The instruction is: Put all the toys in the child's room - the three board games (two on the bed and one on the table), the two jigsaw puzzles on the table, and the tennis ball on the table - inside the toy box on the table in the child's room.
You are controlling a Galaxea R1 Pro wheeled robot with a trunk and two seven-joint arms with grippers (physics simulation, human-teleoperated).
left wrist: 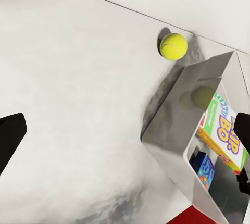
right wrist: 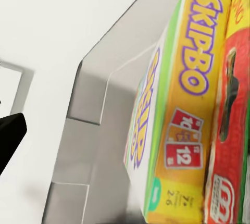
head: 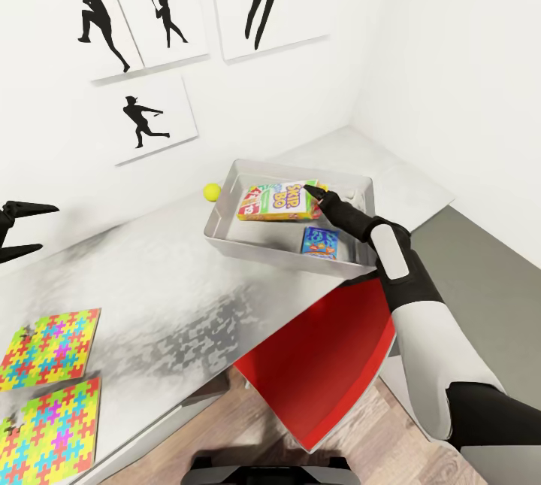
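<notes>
Right fingers [head: 319, 195] sit at the top corner of the Skip-Bo box [head: 279, 201], over the toy box [head: 353, 267]. Can't tell if they're clamped on it or just parted beside it; the right wrist view shows the box face very close with one dark fingertip off to the side. Left fingers [head: 21, 231] are spread wide, holding nothing, hovering above the table [head: 165, 274] well away from the toy box.

Skip-Bo box is inside the toy box, lying face up, roughly flat. A red-and-yellow box [right wrist: 229, 130] presses against it in the right wrist view, probably a second game, though the print is hard to read. A small blue game box [head: 320, 240] lies flat on the toy box floor, near the front wall. So two games look in for sure, maybe all three.

Tennis ball [left wrist: 173, 46] is still on the table, just outside the toy box, near the wall. Both jigsaw puzzles, one [head: 52, 347] and the other [head: 51, 432], lie flat on the table near its front edge, well apart from the toy box and next to each other.

Left to do, by my read: settle or let go of the Skip-Bo box, then ball and two puzzles. Roughly half done. A red chair [head: 323, 365] is tucked under the table below the toy box.
</notes>
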